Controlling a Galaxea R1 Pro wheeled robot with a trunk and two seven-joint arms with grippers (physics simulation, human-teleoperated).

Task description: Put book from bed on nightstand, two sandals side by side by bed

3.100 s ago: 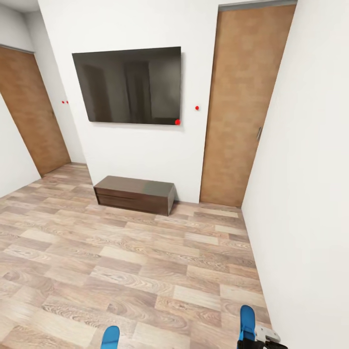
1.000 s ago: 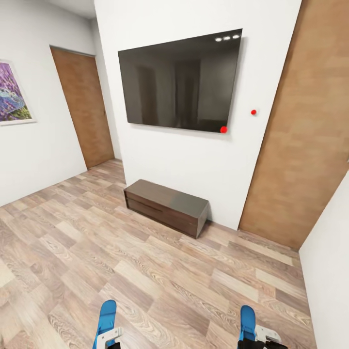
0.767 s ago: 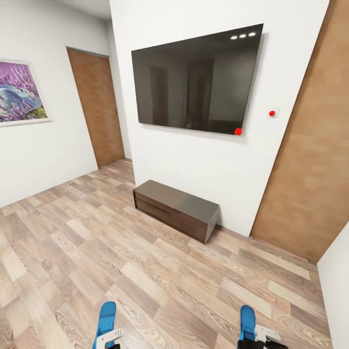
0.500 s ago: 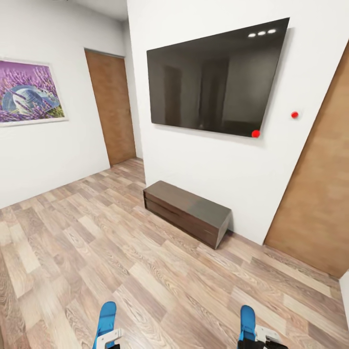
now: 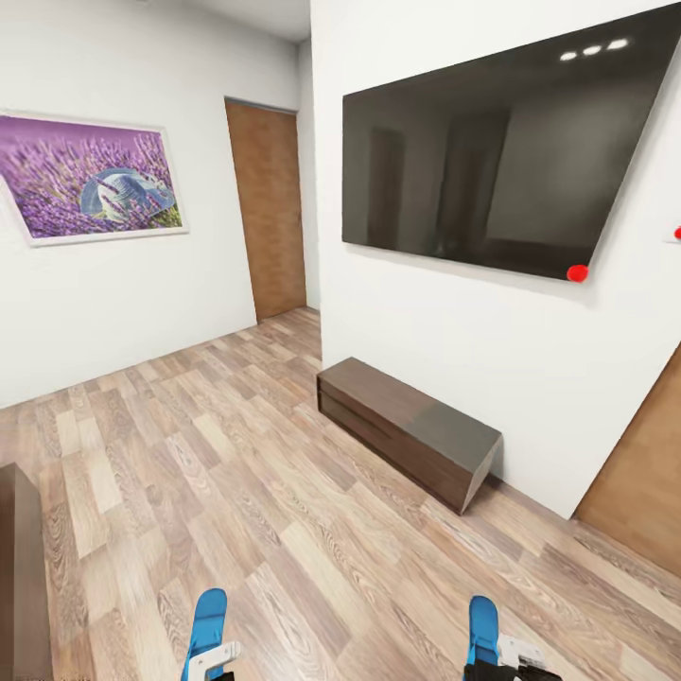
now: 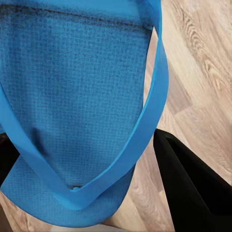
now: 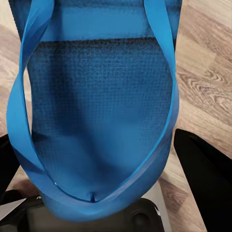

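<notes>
Blue sandals ride in both grippers above the wood-plank floor [image 5: 236, 492]. The left gripper [image 5: 214, 659] is clamped on the left sandal [image 6: 72, 111], whose sole sits between its black fingers [image 6: 193, 188] with the toe strap looping over it. The right gripper [image 5: 501, 659] grips the right sandal [image 7: 96, 111] the same way, the sole standing up out of the jaws. In the head view each sandal pokes up from its gripper at the bottom edge, the two well apart. Ahead of the right gripper, a low dark-brown cabinet [image 5: 407, 430] stands against a white wall under a black wall screen [image 5: 492, 161]. Ahead of the left gripper hang a lavender picture [image 5: 90, 175] and a brown door [image 5: 270, 208].
</notes>
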